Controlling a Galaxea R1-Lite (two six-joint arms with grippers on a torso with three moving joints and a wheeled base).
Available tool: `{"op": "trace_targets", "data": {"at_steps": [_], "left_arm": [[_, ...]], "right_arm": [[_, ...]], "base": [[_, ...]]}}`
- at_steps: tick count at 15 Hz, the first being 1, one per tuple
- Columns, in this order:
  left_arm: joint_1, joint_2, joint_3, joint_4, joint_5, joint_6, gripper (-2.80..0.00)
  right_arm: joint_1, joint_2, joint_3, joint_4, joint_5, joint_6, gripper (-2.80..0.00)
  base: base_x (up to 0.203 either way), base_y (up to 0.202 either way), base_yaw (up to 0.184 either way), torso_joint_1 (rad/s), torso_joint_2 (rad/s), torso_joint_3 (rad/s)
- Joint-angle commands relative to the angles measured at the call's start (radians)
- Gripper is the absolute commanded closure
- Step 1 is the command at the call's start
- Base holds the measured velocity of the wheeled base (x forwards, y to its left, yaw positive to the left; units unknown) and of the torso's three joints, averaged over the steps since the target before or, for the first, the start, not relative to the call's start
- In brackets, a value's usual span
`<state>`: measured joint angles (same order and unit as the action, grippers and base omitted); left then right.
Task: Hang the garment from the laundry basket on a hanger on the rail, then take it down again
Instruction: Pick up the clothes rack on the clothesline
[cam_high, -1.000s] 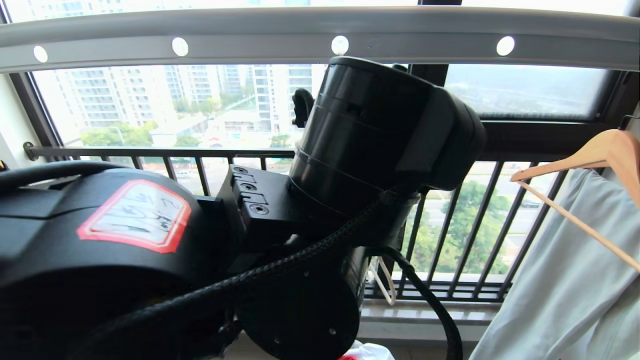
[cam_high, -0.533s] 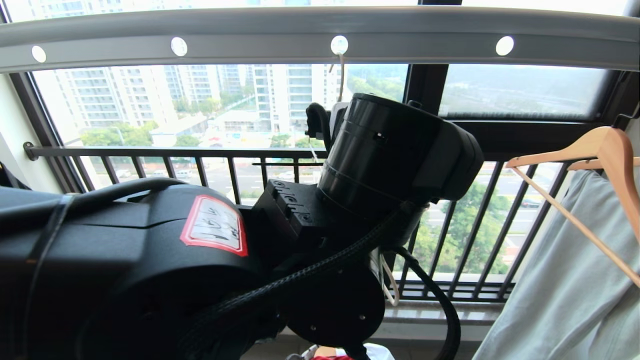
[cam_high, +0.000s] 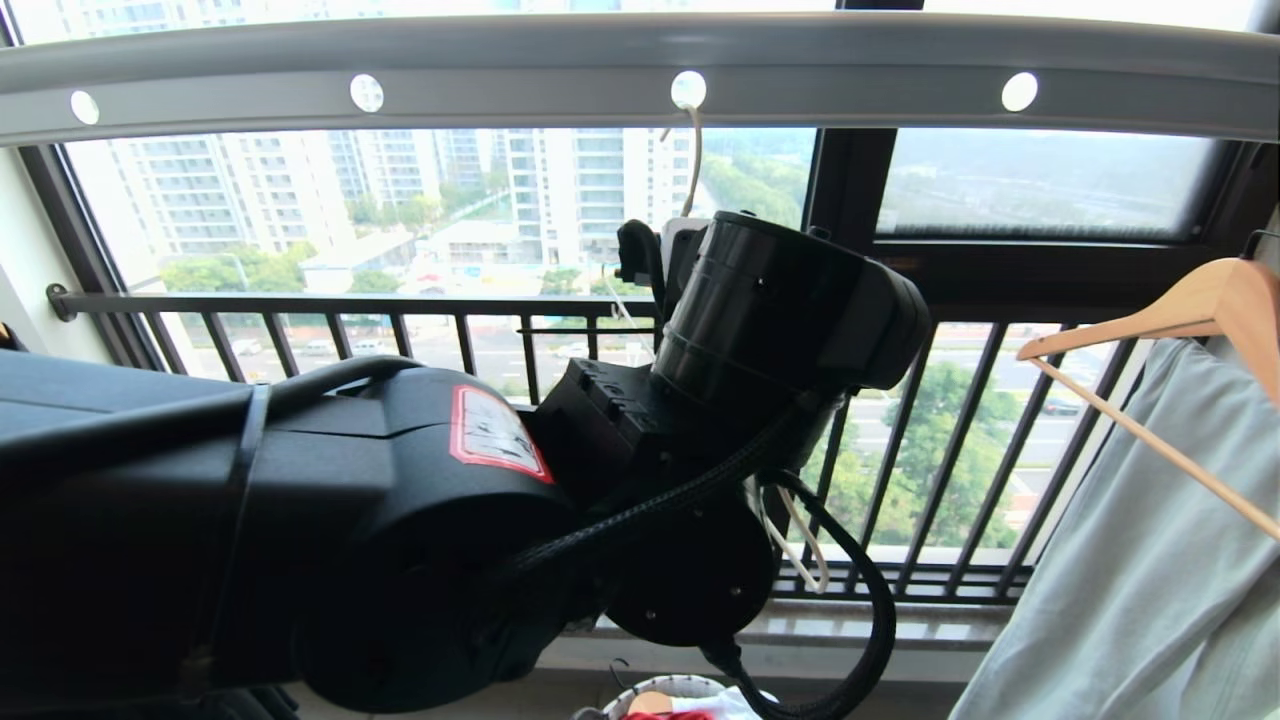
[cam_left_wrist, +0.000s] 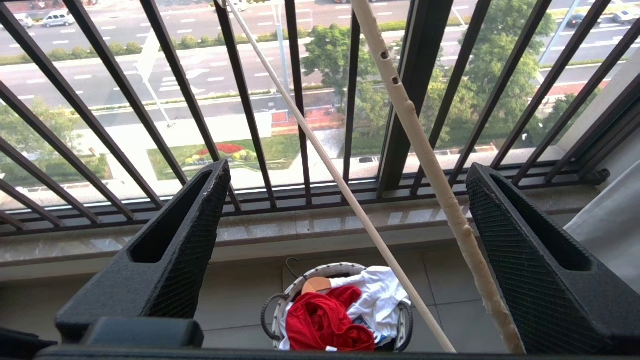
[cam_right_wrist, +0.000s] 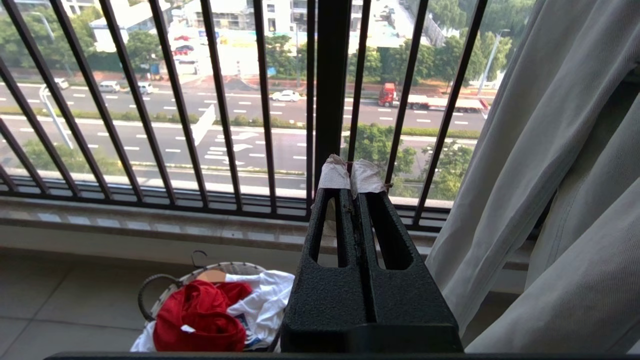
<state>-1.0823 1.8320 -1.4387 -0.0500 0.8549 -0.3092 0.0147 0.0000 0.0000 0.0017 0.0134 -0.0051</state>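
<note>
**Left gripper wide open at the hanger, red shirt down in the basket**

Far left in the head view, only the bulk of the left arm, raised across the window. Further along, under the third hole of the rail (cam_high: 640, 60), the cream hook of the hanger (cam_high: 690, 160), caught in that hole and dropping behind the black wrist. Seen from the left wrist: left gripper (cam_left_wrist: 345, 170) with its two black fingers (cam_left_wrist: 175, 240) spread far apart, holding nothing; hanger (cam_left_wrist: 430, 165) slanting down through the gap, thick wrapped arm just beside the one finger, thin bar crossing nearer the middle, contact with either finger impossible to judge. Below, on the tiled floor by the sill, the laundry basket (cam_left_wrist: 272, 312), with the garment (cam_left_wrist: 325, 325) crumpled red inside, white cloth (cam_left_wrist: 375, 300) heaped beside it. Well to the right in the head view, a wooden hanger (cam_high: 1190, 310) carrying a pale grey-green garment (cam_high: 1140, 560). Right gripper (cam_right_wrist: 351, 175) parked low, fingers pressed together, white-wrapped tips touching, empty
</note>
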Motion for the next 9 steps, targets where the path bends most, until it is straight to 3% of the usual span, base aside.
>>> {"op": "trace_targets", "data": {"at_steps": [1,9], "left_arm": [[0.004,0.002,-0.005,-0.001,0.018,-0.001,-2.8],[0.004,0.0,-0.003,0.001,0.073,0.019,-2.8]], "right_arm": [[0.001,0.002,0.0,0.0,0.0,0.0,0.0],[0.001,0.002,0.0,0.0,0.0,0.0,0.0]], "base": [[0.0,0.0,0.0,0.0,0.0,0.0],[0.0,0.0,0.0,0.0,0.0,0.0]]}}
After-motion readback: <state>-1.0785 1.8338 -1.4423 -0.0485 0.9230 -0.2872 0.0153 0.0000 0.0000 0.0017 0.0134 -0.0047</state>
